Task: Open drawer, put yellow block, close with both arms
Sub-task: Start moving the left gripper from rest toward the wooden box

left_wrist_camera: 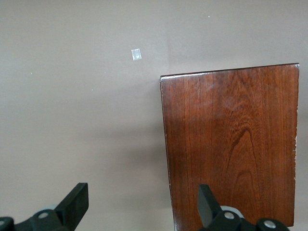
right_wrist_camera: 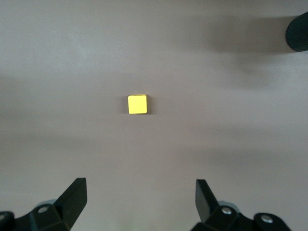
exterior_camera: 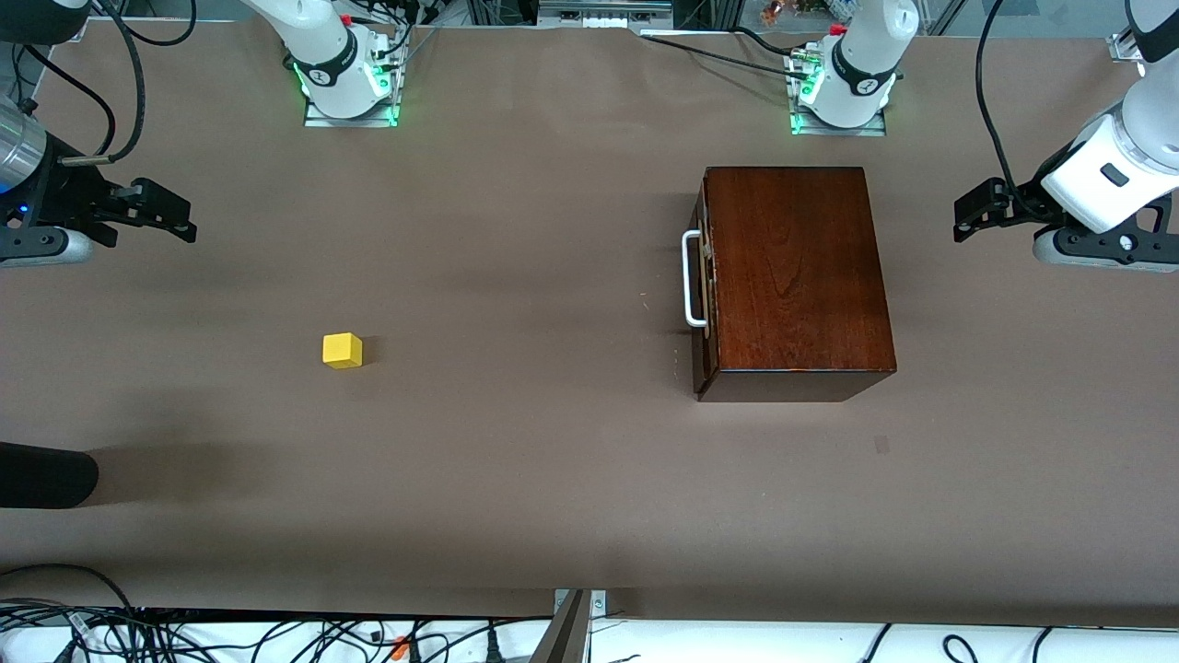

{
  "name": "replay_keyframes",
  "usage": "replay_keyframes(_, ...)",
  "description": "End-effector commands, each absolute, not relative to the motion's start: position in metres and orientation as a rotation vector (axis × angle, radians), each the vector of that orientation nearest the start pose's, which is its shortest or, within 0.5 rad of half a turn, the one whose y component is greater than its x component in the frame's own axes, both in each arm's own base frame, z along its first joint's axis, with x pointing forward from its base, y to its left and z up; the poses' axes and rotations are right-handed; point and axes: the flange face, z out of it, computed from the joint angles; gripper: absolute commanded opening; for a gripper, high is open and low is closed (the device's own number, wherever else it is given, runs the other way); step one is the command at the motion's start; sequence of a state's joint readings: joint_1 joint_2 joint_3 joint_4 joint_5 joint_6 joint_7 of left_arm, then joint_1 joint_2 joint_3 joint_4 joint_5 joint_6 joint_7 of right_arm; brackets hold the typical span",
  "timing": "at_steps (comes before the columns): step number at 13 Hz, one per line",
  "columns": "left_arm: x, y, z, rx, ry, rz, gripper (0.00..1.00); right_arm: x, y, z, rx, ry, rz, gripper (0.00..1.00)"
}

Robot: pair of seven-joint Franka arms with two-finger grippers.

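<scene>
From the front view, we have the box [exterior_camera: 792,276] on the table [exterior_camera: 553,460] toward the left arm's end, its drawer [exterior_camera: 704,276] fully shut and its white handle [exterior_camera: 691,279] facing the right arm's end of the table, running along the near-far line. The block [exterior_camera: 342,351] sits on bare table toward the right arm's end, well apart from the box and a little nearer the camera than the handle. Our left gripper [exterior_camera: 967,214] hangs over the table's edge at the left arm's end, past the box's closed back, so the handle lies on the box face turned away from it; our right gripper [exterior_camera: 180,221] hangs over the other end, with the block between it and the box. We judge that the handle's open side faces the right arm, while the left arm's base is closer to the box. Both arms are drawn back and high at the sides, wrists roughly level, fingers pointing almost straight down. In the left wrist view, our left gripper [left_wrist_camera: 142,204] has its jaws wide apart and empty, with the box top [left_wrist_camera: 231,144] ahead of one finger and a small pale mark [left_wrist_camera: 136,55] on the table. In the right wrist view, our right gripper [right_wrist_camera: 140,199] also has its jaws spread and empty, and the block [right_wrist_camera: 137,104] lies straight ahead, centred between the fingers, its sides square to them.
</scene>
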State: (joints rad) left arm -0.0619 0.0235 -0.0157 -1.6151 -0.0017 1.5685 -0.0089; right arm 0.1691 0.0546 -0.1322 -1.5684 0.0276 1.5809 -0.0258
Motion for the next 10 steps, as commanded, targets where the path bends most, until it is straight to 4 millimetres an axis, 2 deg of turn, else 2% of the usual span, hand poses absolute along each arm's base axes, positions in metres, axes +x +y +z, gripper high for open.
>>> replay_keyframes(1,0.5579,-0.0457,0.5954,-3.147,0.101,0.095,1.0,0.5728,0.0227,0.6022,-3.098,-0.082,0.056,1.0)
replay_keyframes(10,0.5576,-0.0391,0.5926,-3.157,0.067,0.122,1.0,0.5728,0.0175,0.602,-3.097,-0.08,0.058,1.0)
